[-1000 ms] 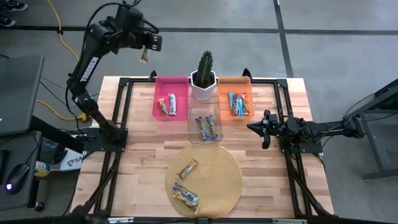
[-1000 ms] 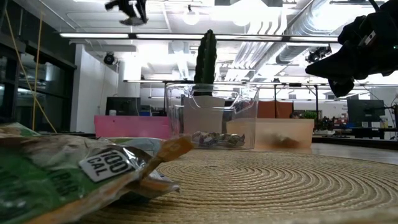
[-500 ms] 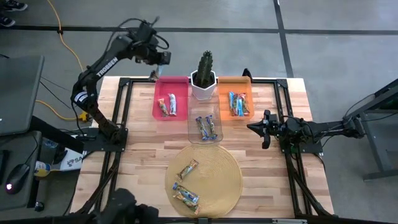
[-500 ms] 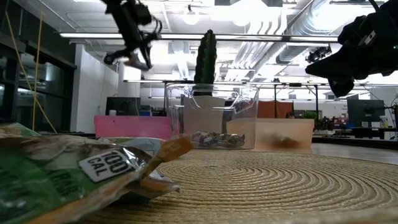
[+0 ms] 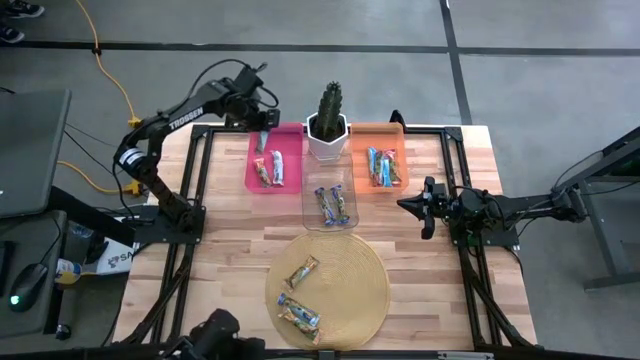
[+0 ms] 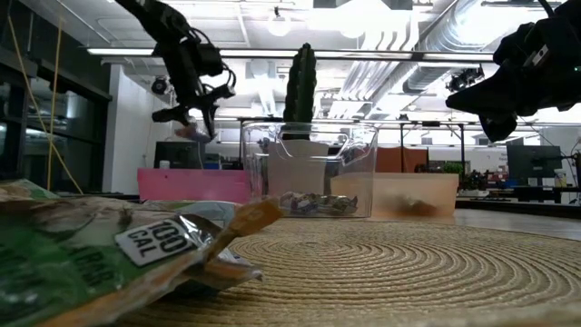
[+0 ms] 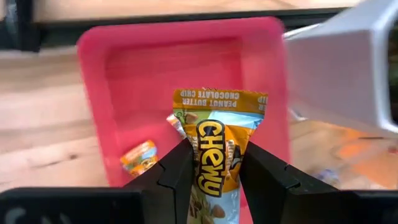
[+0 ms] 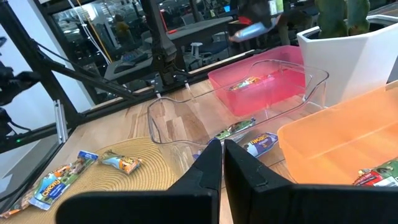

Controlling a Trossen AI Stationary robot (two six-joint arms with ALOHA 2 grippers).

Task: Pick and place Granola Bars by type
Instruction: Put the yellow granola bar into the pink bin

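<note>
Yellow-and-brown wrapper: a shiny peanut butter chocolate chip granola bar (image 7: 213,163) is clamped between the two dark fingers of the left gripper (image 7: 212,180), held in the air above the pink rectangular plastic bin (image 7: 112,74).
Left gripper: seen from above it (image 5: 261,138) hangs over the pink bin's far edge (image 5: 275,128), just beside the white hexagonal pot (image 5: 326,145) with the green cactus (image 5: 329,102); in the low view it (image 6: 192,113) is above the pink bin (image 6: 186,184).
Pink bin contents: two wrapped bars (image 5: 269,169) lie side by side on its floor; the wrist view shows one orange-tipped wrapper (image 7: 138,157) below the held bar.
Clear bin: a transparent rectangular tub (image 5: 328,180) sits in front of the pot with purple-silver bars (image 5: 334,206) in it.
Orange bin: a translucent orange rectangular tub (image 5: 378,132) beside the pot holds blue-and-red bars (image 5: 383,167).
Woven mat: a round straw-coloured placemat (image 5: 365,290) at the table's near edge carries one bar (image 5: 302,271) and a pair of touching bars (image 5: 299,315).
Right gripper: its fingers are closed together with nothing between them (image 5: 404,204); it waits just to the right of the orange bin, over the light wooden table (image 5: 230,255).
</note>
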